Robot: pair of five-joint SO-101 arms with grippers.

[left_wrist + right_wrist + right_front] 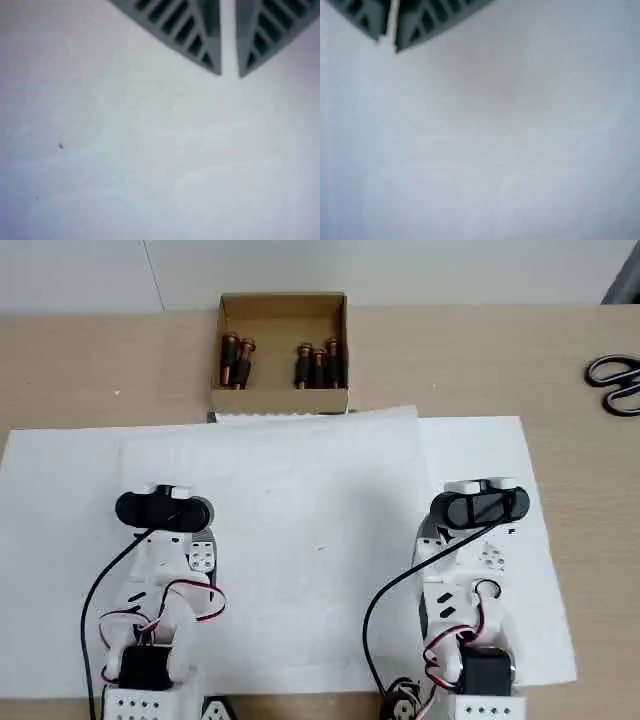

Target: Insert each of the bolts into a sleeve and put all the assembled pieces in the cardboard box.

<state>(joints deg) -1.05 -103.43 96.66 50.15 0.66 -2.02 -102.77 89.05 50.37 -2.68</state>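
Observation:
The cardboard box (283,308) stands at the far middle of the table, just past the white paper. Inside it lie several assembled bolt-and-sleeve pieces, two at its left (236,360) and three at its right (320,364). Both arms are folded back at the near edge, far from the box. My left gripper (229,74) hovers close over bare white paper, fingers together with only a thin slit between them and nothing held. My right gripper (387,46) is likewise shut and empty over the paper. From above, the left arm (160,510) and right arm (478,505) rest on the sheet.
A large white paper sheet (320,500) covers the table's middle. A pair of scissors (615,382) lies at the far right edge of the wooden table. Cables trail from both arm bases at the near edge.

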